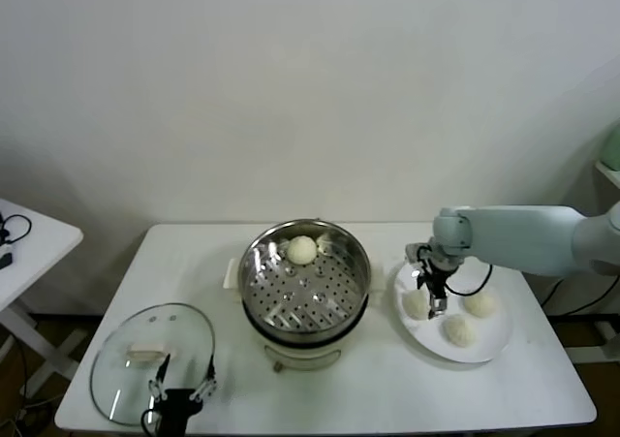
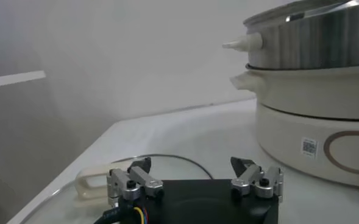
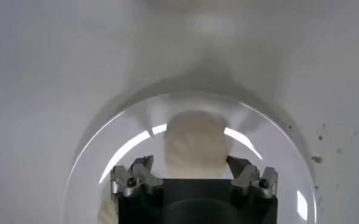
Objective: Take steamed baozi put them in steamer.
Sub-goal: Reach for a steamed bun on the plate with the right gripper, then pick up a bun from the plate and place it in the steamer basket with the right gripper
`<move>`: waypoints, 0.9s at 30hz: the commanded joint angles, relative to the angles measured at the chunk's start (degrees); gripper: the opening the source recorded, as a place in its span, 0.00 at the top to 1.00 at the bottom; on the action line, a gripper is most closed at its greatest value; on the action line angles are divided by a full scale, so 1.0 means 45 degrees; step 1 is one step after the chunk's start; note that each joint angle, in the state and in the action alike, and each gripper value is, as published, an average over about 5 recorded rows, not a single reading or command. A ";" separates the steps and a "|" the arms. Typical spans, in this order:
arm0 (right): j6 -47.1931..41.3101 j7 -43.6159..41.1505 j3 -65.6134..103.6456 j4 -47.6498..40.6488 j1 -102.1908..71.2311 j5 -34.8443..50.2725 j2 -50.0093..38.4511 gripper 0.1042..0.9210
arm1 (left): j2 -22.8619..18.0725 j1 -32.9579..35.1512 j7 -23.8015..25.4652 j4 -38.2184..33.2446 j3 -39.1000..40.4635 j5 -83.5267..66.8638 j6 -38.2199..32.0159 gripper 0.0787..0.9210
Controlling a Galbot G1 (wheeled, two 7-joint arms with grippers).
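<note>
Reaching down over the white plate (image 1: pixel 484 345) on the right side of the table (image 1: pixel 387 403), I have the right tool (image 1: pixel 436 299) straddling the leftmost baozi (image 1: pixel 418 304), its fingers (image 3: pixel 132 176) on either side of the bun but, as far as I can judge, not yet pressed into the dough; I picked this one because it lies nearest the steamer (image 1: pixel 305 280). Two more buns (image 1: pixel 479 304) wait on the plate. One baozi (image 1: pixel 302 250) already sits on the perforated tray at the far side, leaving the near holes free. The left tool (image 1: pixel 180 387) hangs open and idle over the glass lid (image 1: pixel 121 359), parked at the near left.
</note>
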 commanded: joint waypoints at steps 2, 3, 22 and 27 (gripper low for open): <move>-0.0177 0.0283 0.0517 -0.0335 -0.0706 -0.0511 0.0027 0.31 | 0.0013 -0.0022 -0.0009 0.0032 0.0012 0.0011 -0.0017 0.12; -0.0180 0.0277 0.0530 -0.0221 -0.0613 -0.0505 0.0006 0.32 | 0.0009 -0.0026 -0.0012 0.0032 0.0015 0.0013 -0.0017 0.12; 0.0261 -0.2304 -0.2943 0.5874 1.0971 0.4734 -0.0414 0.37 | 0.0021 0.0121 -0.0016 -0.0491 0.0147 0.0225 0.0001 0.12; -0.0353 -0.1864 -0.1251 0.6287 1.1231 0.6010 0.0526 0.37 | 0.0051 0.0213 -0.0008 -0.0623 0.0289 0.0411 -0.0057 0.12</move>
